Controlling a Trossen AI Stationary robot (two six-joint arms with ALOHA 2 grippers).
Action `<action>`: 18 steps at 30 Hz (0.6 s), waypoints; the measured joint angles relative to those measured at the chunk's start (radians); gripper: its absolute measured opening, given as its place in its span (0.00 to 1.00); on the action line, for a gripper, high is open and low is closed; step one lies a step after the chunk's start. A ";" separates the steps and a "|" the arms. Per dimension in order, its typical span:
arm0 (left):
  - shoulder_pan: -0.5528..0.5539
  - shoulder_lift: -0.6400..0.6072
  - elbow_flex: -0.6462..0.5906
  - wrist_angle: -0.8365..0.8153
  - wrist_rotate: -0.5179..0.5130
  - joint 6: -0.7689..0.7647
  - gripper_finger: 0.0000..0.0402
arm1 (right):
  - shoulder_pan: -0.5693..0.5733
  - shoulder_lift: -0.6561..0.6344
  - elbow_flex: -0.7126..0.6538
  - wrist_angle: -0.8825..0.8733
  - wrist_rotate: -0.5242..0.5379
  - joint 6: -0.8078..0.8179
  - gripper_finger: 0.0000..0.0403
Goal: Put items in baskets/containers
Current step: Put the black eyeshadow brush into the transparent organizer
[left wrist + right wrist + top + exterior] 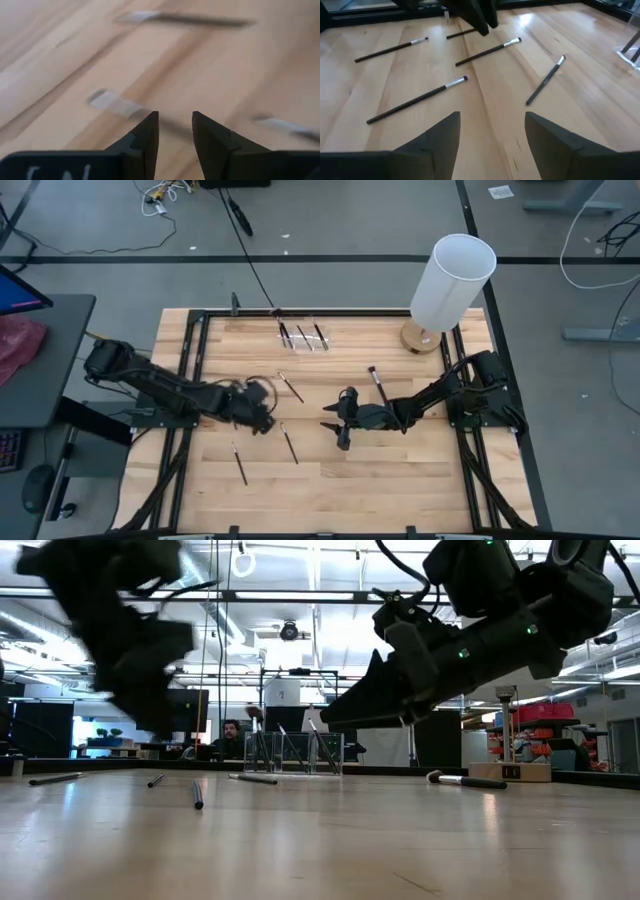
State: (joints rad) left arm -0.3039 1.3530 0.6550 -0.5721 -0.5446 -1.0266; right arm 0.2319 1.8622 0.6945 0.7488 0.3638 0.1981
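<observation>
Right fingers (440, 145) are being held wide apart with nothing between them; the right gripper (343, 425) is being kept above the table (400, 480), near its middle. Left fingers (147, 135) are being shown with a narrow gap and nothing visibly pinched; whether they are closing on anything cannot be told. The left gripper (258, 408) is being carried low over the boards, left of centre.

Loose brushes are being left scattered on the table: one (291, 387) just beyond the left gripper, one (289, 442) between the two grippers, one (239, 463) nearer the front edge, and one (378, 385) beside the right arm. Five are being seen ahead of the right fingers in the right wrist view, the closest (417, 100) lying flat.

The clear organiser box (302, 336) is being kept at the far edge, well apart from both grippers, with several brushes standing in it. A white cylinder (452, 280) is standing to its right.

Judgement: the task is partly done; at least five brushes remain to be picked up and carried over.
</observation>
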 joint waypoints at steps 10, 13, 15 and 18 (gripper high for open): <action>-0.113 0.001 -0.107 -0.115 -0.199 -0.534 0.36 | -0.022 0.000 0.000 -0.004 0.014 -0.001 0.56; -0.092 0.001 -0.174 0.057 -0.217 -0.534 0.48 | -0.023 0.000 0.000 -0.003 0.014 -0.001 0.56; -0.073 0.001 -0.218 0.162 -0.219 -0.529 0.56 | -0.023 0.000 0.000 -0.003 0.014 -0.001 0.56; -0.038 0.001 -0.271 0.295 -0.221 -0.501 0.66 | -0.023 0.000 0.000 -0.003 0.014 -0.001 0.56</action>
State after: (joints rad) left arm -0.3415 1.3537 0.3838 -0.2776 -0.7660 -1.5273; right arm 0.2092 1.8622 0.6945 0.7456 0.3775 0.1968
